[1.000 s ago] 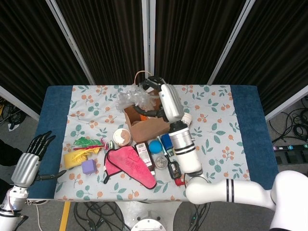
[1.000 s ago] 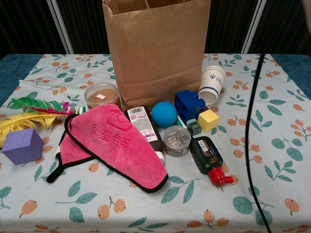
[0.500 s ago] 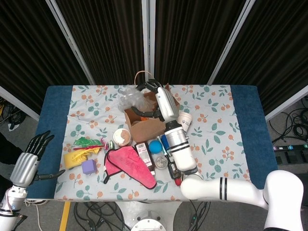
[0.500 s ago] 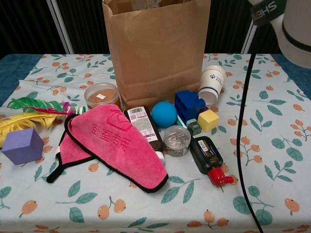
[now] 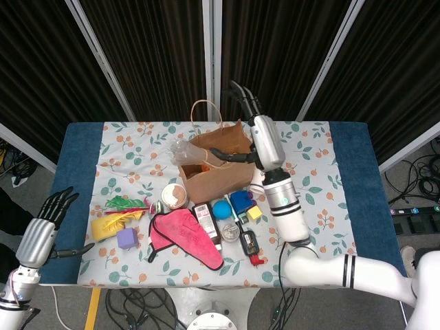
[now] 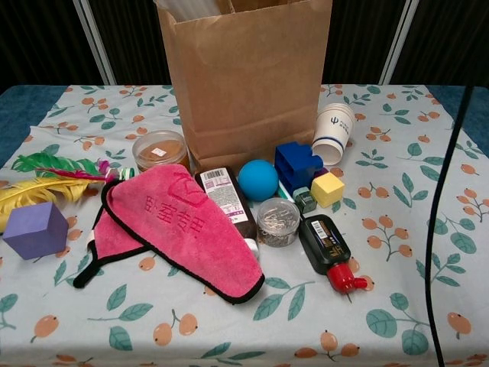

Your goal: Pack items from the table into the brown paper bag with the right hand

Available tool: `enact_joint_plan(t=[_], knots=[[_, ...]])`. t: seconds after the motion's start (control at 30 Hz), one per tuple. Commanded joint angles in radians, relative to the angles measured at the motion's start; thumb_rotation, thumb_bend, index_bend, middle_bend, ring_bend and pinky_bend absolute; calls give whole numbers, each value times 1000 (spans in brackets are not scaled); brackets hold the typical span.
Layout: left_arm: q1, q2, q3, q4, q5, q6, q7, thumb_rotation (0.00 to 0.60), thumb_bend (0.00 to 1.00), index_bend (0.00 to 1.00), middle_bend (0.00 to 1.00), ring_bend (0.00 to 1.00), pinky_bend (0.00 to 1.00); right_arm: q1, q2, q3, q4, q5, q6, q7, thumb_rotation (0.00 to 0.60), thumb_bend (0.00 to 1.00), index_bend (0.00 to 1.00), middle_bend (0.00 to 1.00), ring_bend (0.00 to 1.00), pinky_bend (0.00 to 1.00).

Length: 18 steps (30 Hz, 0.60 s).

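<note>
Right hand [image 5: 240, 98] had lifted out of brown paper bag [image 5: 217, 167], fingers spread, holding nothing | bag below and left of it | clear plastic [image 5: 184, 152] now sat at bag mouth | left hand [image 5: 49, 210] unchanged, fingers apart.

Silver-white arms, black-fingered robot hand [image 5: 245, 103]

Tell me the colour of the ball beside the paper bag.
Blue ball; clearest in the chest view.
</note>
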Motion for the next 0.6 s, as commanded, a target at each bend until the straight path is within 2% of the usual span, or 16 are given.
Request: enact_joint_plan(t=[0.03,0.17,0.33,0.5,0.6], knots=[[-3,-2,1,0,3,-4,0,341,0,61,67,27,69,-104,150,-74,-14,-121,79,-141,600,0,0,163,0,0],[-6,-7,3,0,5,-8,-1,342,0,61,66,28,69,-181,261,-157,-3,-93,55,-266,600,0,0,167,1,0],[1,-8,8,-6,2,-4,-1,339,0,61,66,28,69,-242,300,-257,58,-92,21,-301,600,0,0,192,27,0],[8,-4,14,-8,-1,-5,8,339,0,61,67,28,69,-304,300,-401,138,-238,24,-295,600,0,3,194,28,0],[8,-4,15,-12,0,-8,13,341,0,61,67,27,69,-336,290,-468,178,-321,42,-295,600,0,23,205,40,0]])
